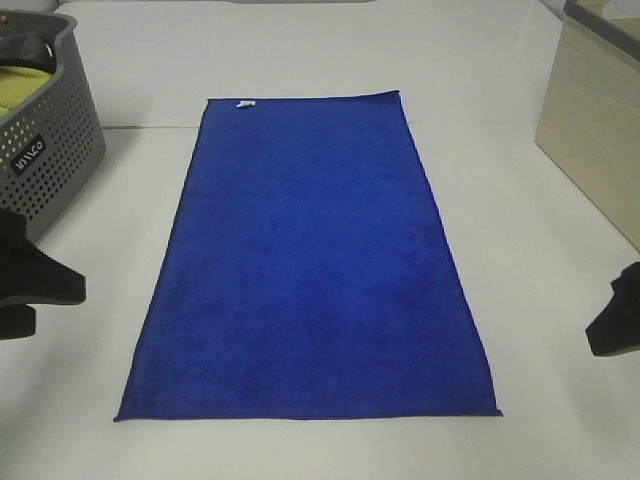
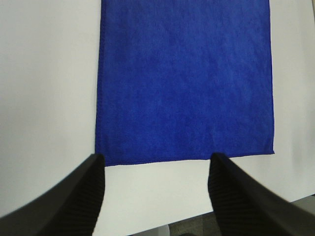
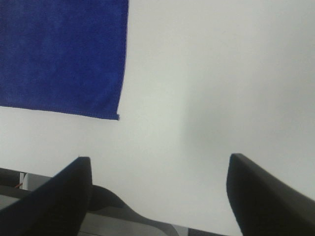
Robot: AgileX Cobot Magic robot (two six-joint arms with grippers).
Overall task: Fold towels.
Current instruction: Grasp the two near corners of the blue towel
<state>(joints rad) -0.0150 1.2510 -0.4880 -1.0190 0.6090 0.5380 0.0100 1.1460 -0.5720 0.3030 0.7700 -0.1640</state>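
**Towel laid flat, both end effectors released**

The royal-blue towel (image 1: 310,260) lies spread flat on the white tabletop (image 1: 530,240), with its white tag (image 1: 244,103) at the far short edge. The left end effector (image 2: 156,169) hangs off the towel's left long side, toward the near end, fingers spread wide and holding nothing. The right end effector (image 3: 160,167) hangs off the towel's near right corner, likewise spread and empty. A grey perforated basket (image 1: 55,150) holding a yellow-green cloth (image 1: 22,88) stands beyond the towel's far left corner. A beige box (image 1: 595,130) stands beyond its far right corner.

Basket (image 1: 55,150) and box (image 1: 590,115) cut off by edges
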